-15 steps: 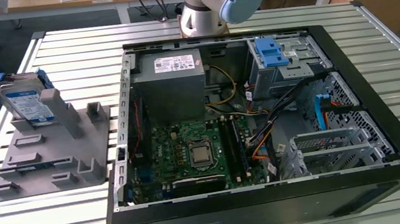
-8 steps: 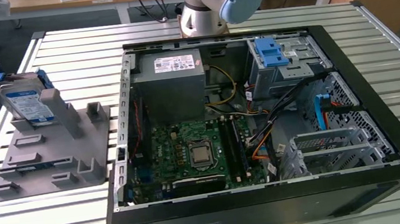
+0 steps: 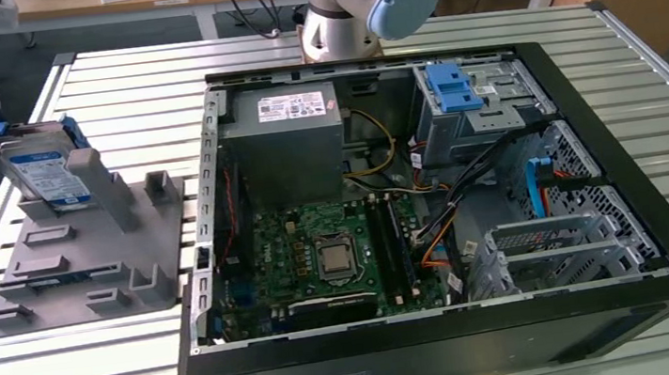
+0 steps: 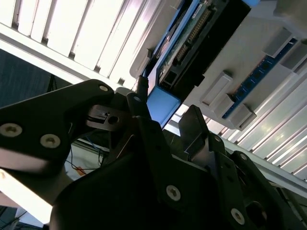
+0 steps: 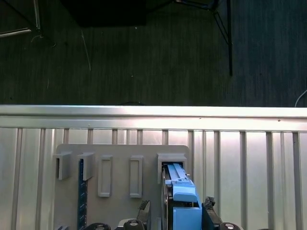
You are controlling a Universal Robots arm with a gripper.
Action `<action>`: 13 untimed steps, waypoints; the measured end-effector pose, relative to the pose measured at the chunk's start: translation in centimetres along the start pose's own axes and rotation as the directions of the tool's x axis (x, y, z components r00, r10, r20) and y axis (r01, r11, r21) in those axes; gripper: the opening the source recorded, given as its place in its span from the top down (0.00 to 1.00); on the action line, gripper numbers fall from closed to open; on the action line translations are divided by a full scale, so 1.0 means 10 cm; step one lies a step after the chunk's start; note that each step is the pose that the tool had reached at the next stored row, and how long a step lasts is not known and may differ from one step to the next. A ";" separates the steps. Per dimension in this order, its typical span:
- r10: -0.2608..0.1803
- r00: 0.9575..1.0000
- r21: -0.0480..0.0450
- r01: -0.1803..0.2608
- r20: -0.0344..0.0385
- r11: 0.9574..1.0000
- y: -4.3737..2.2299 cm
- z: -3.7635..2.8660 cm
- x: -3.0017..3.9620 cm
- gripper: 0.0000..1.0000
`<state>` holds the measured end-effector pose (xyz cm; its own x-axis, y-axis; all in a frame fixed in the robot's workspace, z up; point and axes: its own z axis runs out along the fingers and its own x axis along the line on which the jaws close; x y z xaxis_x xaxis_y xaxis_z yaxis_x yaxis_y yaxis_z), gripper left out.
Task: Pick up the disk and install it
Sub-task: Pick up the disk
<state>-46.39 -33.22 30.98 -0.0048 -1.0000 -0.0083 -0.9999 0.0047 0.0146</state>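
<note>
Disk upright in its rack, pincer around it

One disk (image 3: 45, 173) stands on edge in one grey slotted rack (image 3: 80, 273) on the desk (image 3: 134, 87), at the exterior view's left, beside one open computer case (image 3: 438, 204). One pincer (image 5: 176, 211) is spread, its two fingers (image 5: 143, 211) straddling the disk's blue end.

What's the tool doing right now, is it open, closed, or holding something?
Tool: positioned at the disk, which stands in the grey fixture; whether it is open or closed cannot be told.
</note>
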 end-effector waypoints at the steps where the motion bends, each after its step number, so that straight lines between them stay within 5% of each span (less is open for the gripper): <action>1: 0.000 1.000 0.000 0.000 0.000 1.000 0.000 0.008 0.000 0.47; 13: 0.000 1.000 0.001 0.000 0.000 1.000 -0.001 0.043 0.001 0.47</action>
<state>-46.39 -33.23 30.55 -0.0048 -1.0000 -0.0083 -0.9999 0.0047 0.0141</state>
